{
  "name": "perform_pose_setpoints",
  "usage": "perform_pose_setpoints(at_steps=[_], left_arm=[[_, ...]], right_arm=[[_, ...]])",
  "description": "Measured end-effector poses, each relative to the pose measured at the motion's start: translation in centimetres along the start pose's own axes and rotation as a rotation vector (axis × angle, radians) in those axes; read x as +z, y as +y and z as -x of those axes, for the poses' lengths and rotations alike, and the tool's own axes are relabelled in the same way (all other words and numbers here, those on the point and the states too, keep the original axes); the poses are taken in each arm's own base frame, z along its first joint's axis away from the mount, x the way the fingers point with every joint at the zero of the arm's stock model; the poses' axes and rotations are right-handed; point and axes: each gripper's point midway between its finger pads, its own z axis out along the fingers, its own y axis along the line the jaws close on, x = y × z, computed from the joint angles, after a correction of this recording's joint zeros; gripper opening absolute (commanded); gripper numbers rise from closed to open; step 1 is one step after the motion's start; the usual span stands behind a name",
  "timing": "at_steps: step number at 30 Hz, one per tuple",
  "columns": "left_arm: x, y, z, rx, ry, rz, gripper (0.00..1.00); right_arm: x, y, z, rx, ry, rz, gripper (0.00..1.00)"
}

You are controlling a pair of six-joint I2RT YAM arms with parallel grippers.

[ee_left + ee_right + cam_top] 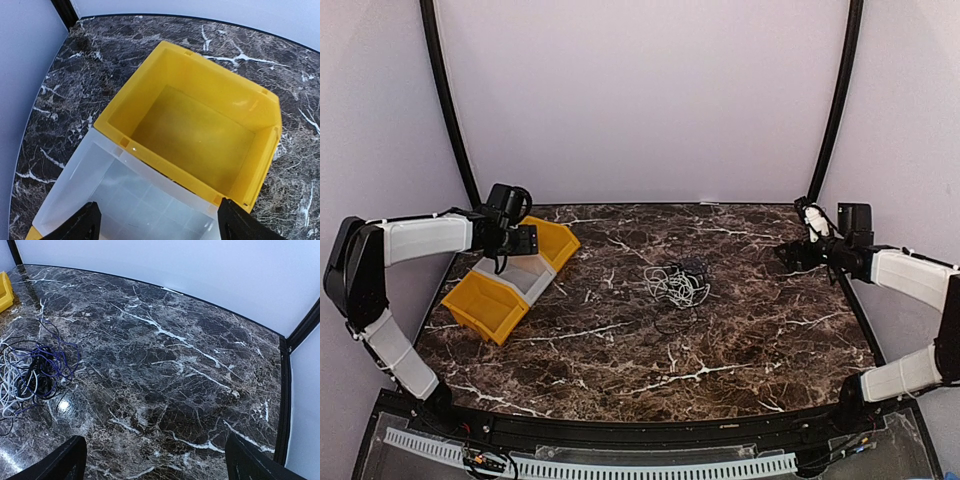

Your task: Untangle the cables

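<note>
We had yet to start: left gripper [157, 226] and right gripper [155, 460] stood spread, empty, so reaching the tangled cables [677, 284] seemed next.

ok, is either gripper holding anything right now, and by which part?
Nothing held. Left gripper open above the clear bin, right gripper open; the cables lie apart from both.

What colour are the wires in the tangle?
White, black and bluish-purple; the cables show best in the right wrist view.
</note>
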Motion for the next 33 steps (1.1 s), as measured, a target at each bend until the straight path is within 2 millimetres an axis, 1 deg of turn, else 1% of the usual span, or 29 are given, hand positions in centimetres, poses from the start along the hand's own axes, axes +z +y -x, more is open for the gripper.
perform_pose_setpoints(at_steps=[6,9,13,19,23,25,28,33], left_arm=[[2.2,1.3,-2.0,-0.076,0.088,0.052,0.75],[2.8,1.4,-1.6,-0.128,0.094,0.044,0.71],[3.4,1.1,-1.2,-0.176,0.105,0.019,0.69],[4.3,-0.4,-1.0,-0.215,0.115,-0.071,0.70],[4.6,-2.2,-1.5,-0.213,0.128,-0.143,0.72],[4.5,-3.0,-1.8,-0.213,0.129,-0.171,0.71],[4.2,-4.0,-2.1,-0.207,0.141,-0.206,0.66],[3.8,-5.6,-2.5,-0.193,0.154,-0.258,0.64]], right_arm=[[-0.5,0.9,0.5,-0.052,-0.067,0.047,0.97],[-0.7,1.4,0.8,-0.078,-0.094,0.069,0.97],[-1.0,1.9,1.1,-0.107,-0.122,0.092,0.97],[-1.1,2.4,1.6,-0.139,-0.151,0.116,0.97],[-1.1,2.6,1.6,-0.154,-0.158,0.129,0.97],[-1.1,2.7,1.6,-0.157,-0.160,0.133,0.97],[-1.2,2.8,1.6,-0.159,-0.162,0.139,0.97],[-1.1,3.1,1.5,-0.161,-0.164,0.161,0.94]])
